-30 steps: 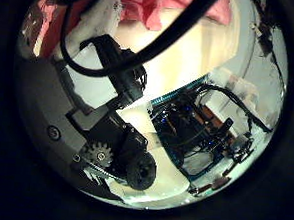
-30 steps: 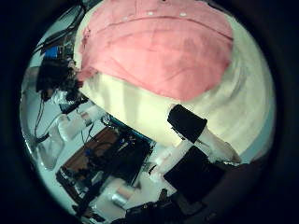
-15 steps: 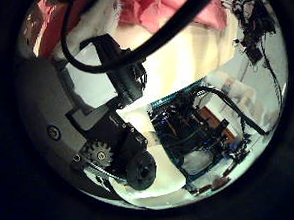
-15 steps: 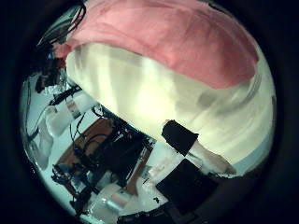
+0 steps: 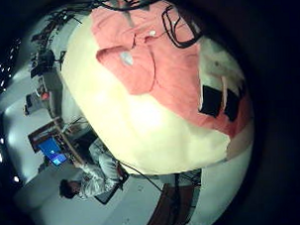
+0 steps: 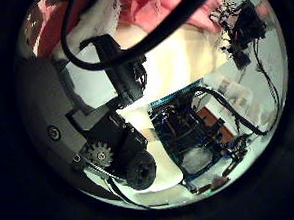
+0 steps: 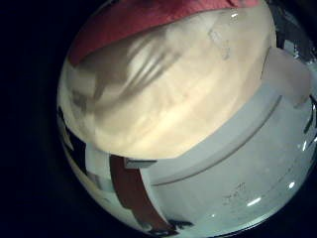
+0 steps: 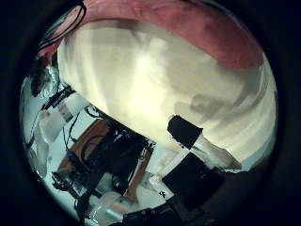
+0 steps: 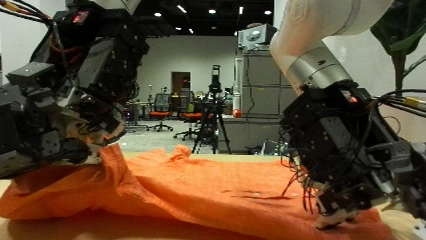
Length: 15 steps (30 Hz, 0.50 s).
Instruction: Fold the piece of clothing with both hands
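Note:
An orange piece of clothing (image 9: 200,195) lies spread and rumpled on the pale table (image 9: 402,224). My left hand (image 9: 64,100) hangs over its raised edge. In the left thumb side palm view its fingers (image 6: 115,58) show bare table between them, with the cloth (image 6: 144,2) beyond. The left little finger side palm view shows part of the garment (image 5: 153,63), with black fingertips (image 5: 215,98) over one edge. My right hand (image 9: 340,155) hangs with fingers pointing down at the cloth's other end. Its finger (image 8: 193,134) is over bare table (image 8: 141,75), beside the cloth (image 8: 188,19).
Office chairs and a tripod (image 9: 213,110) stand behind the table. The right little finger side palm view shows finger shadows on the table (image 7: 149,69).
The right palm's camera has shifted off the cloth, so bare table now fills most of its view. A hand has come into the edge of the left thumb side palm view.

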Tool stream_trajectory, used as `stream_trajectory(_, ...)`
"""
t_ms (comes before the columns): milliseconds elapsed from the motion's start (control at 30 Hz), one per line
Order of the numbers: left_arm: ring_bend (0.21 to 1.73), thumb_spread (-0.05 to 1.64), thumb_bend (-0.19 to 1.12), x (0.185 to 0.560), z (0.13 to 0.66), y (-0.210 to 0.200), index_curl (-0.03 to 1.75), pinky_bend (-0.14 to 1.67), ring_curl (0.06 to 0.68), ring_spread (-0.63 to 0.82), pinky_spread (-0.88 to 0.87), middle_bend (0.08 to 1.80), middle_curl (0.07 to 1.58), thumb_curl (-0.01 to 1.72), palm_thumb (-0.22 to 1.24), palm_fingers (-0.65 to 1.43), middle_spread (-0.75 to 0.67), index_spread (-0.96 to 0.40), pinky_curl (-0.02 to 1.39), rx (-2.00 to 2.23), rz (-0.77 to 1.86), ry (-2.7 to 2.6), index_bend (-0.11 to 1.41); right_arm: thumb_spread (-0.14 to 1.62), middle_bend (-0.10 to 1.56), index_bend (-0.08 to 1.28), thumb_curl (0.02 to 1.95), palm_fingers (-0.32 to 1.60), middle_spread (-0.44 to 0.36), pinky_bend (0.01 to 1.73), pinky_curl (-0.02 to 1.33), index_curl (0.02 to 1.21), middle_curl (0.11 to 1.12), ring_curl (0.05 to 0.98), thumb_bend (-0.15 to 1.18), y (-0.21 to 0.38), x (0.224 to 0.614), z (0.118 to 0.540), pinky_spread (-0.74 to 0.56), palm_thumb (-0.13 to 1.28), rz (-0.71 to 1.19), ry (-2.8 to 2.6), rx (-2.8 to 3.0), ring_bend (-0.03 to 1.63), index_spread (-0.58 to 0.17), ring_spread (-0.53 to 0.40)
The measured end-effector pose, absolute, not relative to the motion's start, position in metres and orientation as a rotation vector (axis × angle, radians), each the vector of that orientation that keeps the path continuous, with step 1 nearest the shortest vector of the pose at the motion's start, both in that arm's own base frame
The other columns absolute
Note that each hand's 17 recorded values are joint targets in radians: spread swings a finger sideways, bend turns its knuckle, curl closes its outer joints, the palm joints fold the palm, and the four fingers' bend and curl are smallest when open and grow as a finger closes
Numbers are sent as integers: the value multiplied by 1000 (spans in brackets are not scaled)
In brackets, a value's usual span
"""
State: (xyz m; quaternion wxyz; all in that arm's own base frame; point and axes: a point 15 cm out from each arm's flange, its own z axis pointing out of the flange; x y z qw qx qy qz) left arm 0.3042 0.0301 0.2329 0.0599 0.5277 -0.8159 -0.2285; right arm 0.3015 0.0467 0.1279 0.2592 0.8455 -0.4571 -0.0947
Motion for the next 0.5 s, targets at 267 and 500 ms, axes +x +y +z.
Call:
stream_trajectory(267, 1277, 1368, -6, 298, 242, 32, 963, 1132, 579, -436, -615, 1083, 860, 456, 666, 1086, -456, -658, 712, 1583, -698, -2466, 629, 936, 408, 166, 347, 897, -202, 768, 446, 268, 505, 440, -15, 54, 319, 125, -449, 789, -116, -1332, 2293, 863, -310, -326)
stream_trajectory(500, 1274, 1368, -6, 294, 245, 33, 985, 1131, 579, -437, -613, 1079, 862, 457, 666, 1089, -456, -669, 715, 1555, -699, -2473, 605, 1079, 711, 547, 314, 1311, -265, 984, 589, 460, 688, 551, -22, 58, 328, 138, -461, 755, -64, -1382, 2321, 994, -422, -330)
